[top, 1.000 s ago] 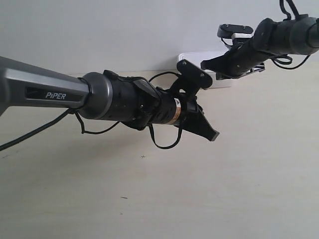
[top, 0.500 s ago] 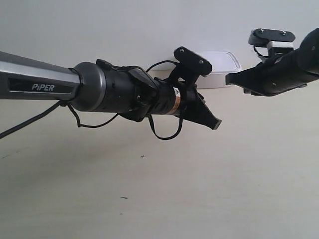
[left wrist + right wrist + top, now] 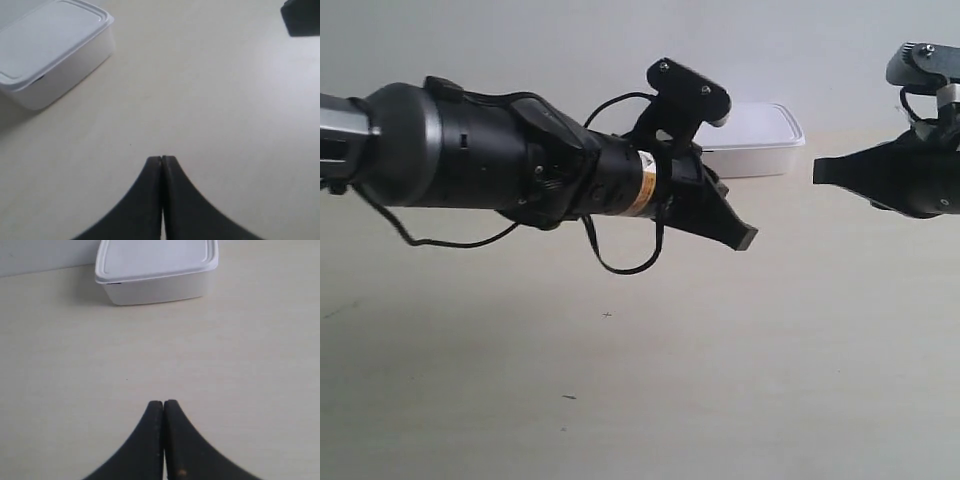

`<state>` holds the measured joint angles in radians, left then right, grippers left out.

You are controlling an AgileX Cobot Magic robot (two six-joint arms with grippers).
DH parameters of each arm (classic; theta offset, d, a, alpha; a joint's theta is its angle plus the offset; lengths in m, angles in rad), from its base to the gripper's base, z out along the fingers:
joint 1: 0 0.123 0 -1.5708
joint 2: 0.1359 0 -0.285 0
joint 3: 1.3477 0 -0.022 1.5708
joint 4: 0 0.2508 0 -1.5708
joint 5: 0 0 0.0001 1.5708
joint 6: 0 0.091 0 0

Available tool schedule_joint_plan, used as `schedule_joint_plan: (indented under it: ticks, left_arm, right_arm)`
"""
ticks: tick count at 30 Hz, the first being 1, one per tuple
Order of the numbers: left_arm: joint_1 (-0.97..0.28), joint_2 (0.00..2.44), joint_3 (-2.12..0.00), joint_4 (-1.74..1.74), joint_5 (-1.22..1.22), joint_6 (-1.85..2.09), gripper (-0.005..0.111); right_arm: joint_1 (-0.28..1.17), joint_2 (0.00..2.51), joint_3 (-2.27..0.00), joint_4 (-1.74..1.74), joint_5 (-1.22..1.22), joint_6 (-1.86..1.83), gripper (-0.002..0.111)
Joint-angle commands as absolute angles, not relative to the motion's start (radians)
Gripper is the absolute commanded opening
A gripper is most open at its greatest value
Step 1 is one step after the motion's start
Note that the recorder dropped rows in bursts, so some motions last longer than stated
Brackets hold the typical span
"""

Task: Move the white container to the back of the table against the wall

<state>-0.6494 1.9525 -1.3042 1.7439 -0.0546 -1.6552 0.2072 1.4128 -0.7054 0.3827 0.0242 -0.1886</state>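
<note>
The white container (image 3: 756, 137) sits lid-on at the back of the table (image 3: 720, 380), by the wall (image 3: 520, 50). My left gripper (image 3: 747, 238) belongs to the arm at the exterior view's left. It hangs shut and empty in front of the container, well apart from it. My right gripper (image 3: 818, 171), at the exterior view's right, is also shut and empty, its tip pointing at the container from well back. The left wrist view has the container (image 3: 50, 45) off to one side of the gripper (image 3: 161, 159). In the right wrist view the container (image 3: 155, 265) lies straight ahead of the gripper (image 3: 163, 402).
Loose black cables (image 3: 620, 262) droop under the left arm's wrist. The right gripper's tip (image 3: 300, 17) shows in a corner of the left wrist view. A few tiny dark specks (image 3: 607, 315) mark the bare tabletop.
The right arm has drawn back to the exterior view's right, away from the container, which is still partly hidden by the left arm. The left arm has shifted slightly up and towards the camera.
</note>
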Motion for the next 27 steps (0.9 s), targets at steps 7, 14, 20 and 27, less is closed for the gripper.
schedule_joint_plan:
  ticks: [7, 14, 20, 27]
  left_arm:
    - [-0.653, 1.594, -1.002, 1.739, -0.02, -1.653, 0.0]
    - [-0.653, 1.368, -0.822, 1.743, 0.04, -1.65, 0.0]
    - [-0.653, 1.135, -0.657, 1.741, 0.102, -1.675, 0.0]
    - [-0.653, 0.759, -0.474, 1.739, 0.262, -1.729, 0.0]
  right_arm:
    - [0.24, 1.135, -0.621, 0.393, 0.063, -0.168, 0.0]
    - [0.24, 0.971, -0.573, 0.379, 0.154, -0.183, 0.0]
    - [0.24, 0.829, -0.528, 0.333, 0.262, -0.183, 0.0]
    - [0.24, 0.649, -0.514, 0.294, 0.393, -0.183, 0.0]
